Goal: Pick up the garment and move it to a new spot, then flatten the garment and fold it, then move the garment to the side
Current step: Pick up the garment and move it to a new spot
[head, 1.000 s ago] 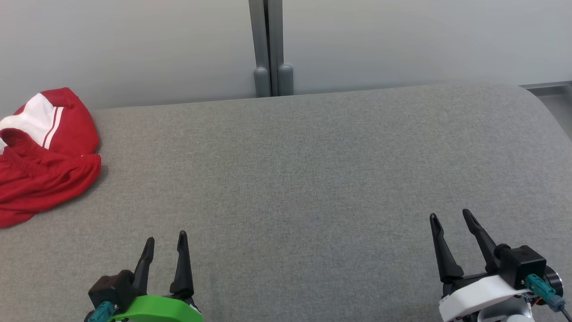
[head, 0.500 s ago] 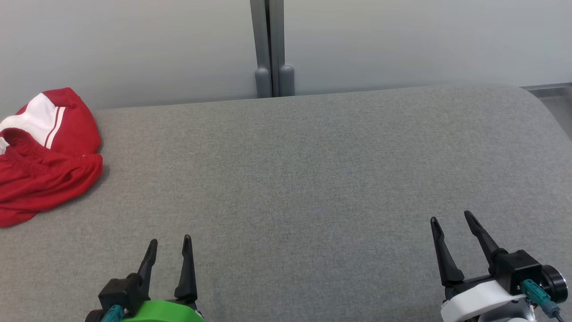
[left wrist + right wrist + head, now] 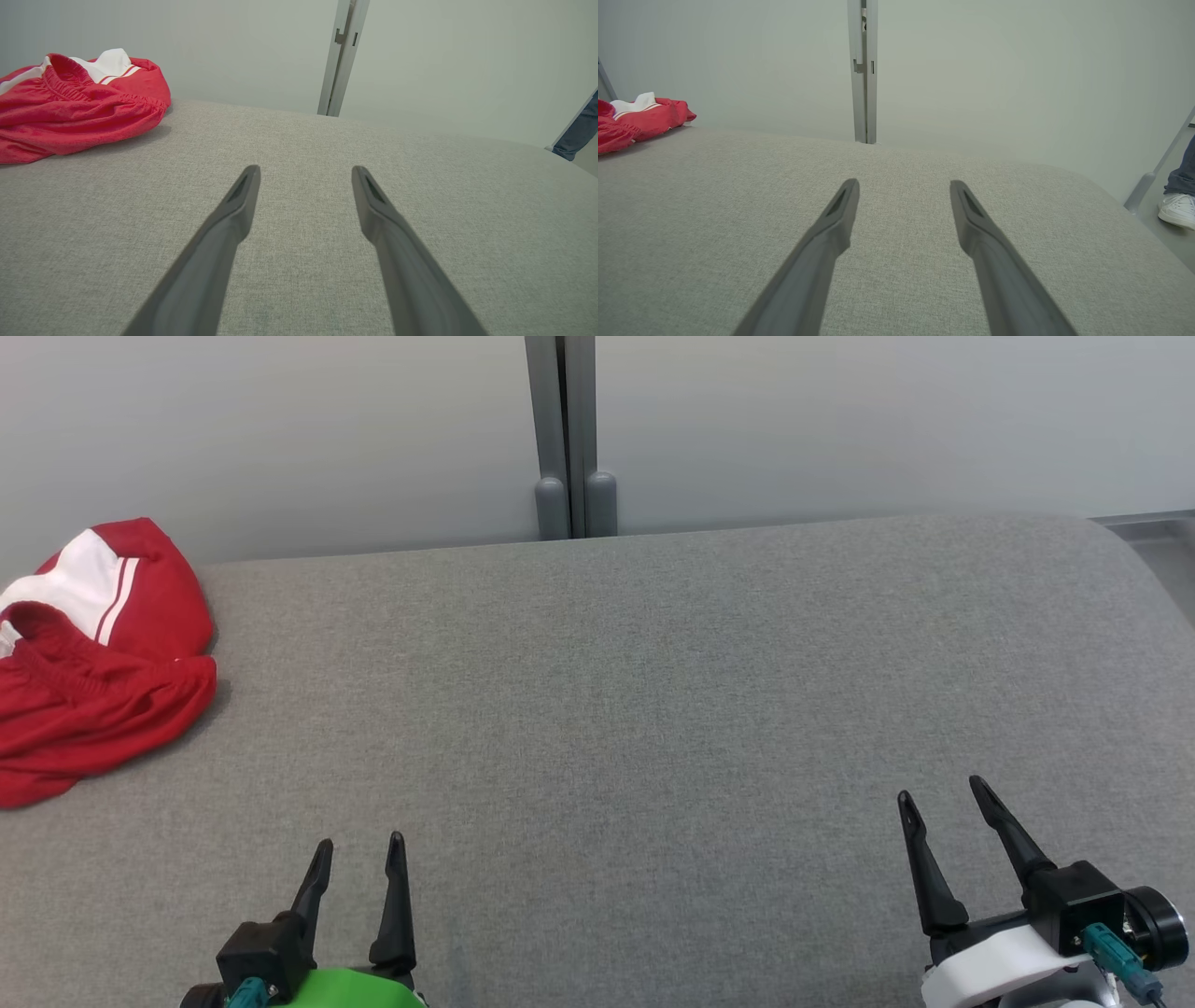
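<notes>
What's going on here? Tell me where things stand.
Nothing is being handled yet. The red garment lies crumpled at the far left of the grey padded surface, with neither gripper touching it. The left gripper and right gripper are both open and empty over the near side. The pick-up has not begun.

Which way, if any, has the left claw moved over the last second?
Yes. The left claw has slipped slightly down the head view, back toward the robot, away from the grey post.

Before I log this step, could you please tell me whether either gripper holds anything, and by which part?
Nothing is held: the left gripper and right gripper are both open and empty; the garment lies apart.
</notes>
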Controlling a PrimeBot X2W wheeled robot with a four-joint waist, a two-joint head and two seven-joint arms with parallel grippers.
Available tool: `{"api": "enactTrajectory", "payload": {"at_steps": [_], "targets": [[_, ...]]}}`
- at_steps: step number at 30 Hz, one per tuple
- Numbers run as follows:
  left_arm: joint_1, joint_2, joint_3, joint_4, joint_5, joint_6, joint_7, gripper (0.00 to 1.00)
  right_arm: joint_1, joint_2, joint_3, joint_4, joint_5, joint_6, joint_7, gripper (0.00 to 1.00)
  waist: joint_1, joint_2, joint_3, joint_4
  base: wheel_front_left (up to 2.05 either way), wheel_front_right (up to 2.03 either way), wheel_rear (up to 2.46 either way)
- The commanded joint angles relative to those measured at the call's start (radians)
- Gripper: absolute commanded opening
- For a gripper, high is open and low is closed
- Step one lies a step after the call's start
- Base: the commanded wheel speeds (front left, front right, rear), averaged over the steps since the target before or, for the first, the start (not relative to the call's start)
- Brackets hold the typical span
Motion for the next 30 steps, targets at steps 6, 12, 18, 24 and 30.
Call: {"api": "enactTrajectory", "payload": {"at_steps": [6, 12, 18, 24, 30], "targets": [[0.007, 0.007, 0.001, 0.006, -0.006, 0.002, -0.003, 1.00, 0.011, -0.005, -0.004, 0.002, 0.004, 0.000, -0.005, 1.00, 0.0000, 0.0000, 0.000, 0.001, 0.00, 0.00, 0.00], [-0.003, 0.007, -0.003, 0.008, -0.006, 0.003, -0.003, 1.00, 0.015, -0.005, -0.011, -0.002, 0.003, 0.000, -0.005, 1.00, 0.0000, 0.0000, 0.002, 0.017, 0.00, 0.00, 0.00], [-0.025, 0.007, -0.010, 0.002, -0.001, 0.003, -0.002, 1.00, 0.022, -0.004, -0.028, -0.012, -0.001, 0.000, -0.005, 1.00, 0.0000, 0.0000, 0.008, 0.108, 0.00, 0.00, 0.00], [-0.028, 0.007, -0.003, -0.002, -0.001, 0.002, -0.002, 1.00, 0.005, -0.005, -0.019, -0.015, 0.000, 0.000, -0.005, 1.00, 0.0000, 0.0000, 0.020, 0.262, 0.00, 0.00, 0.00], [-0.024, 0.006, 0.004, -0.006, -0.001, 0.005, -0.002, 1.00, -0.007, -0.005, -0.002, -0.014, 0.002, 0.000, -0.005, 1.00, 0.0000, 0.0000, 0.031, 0.398, 0.00, 0.00, 0.00]]}}
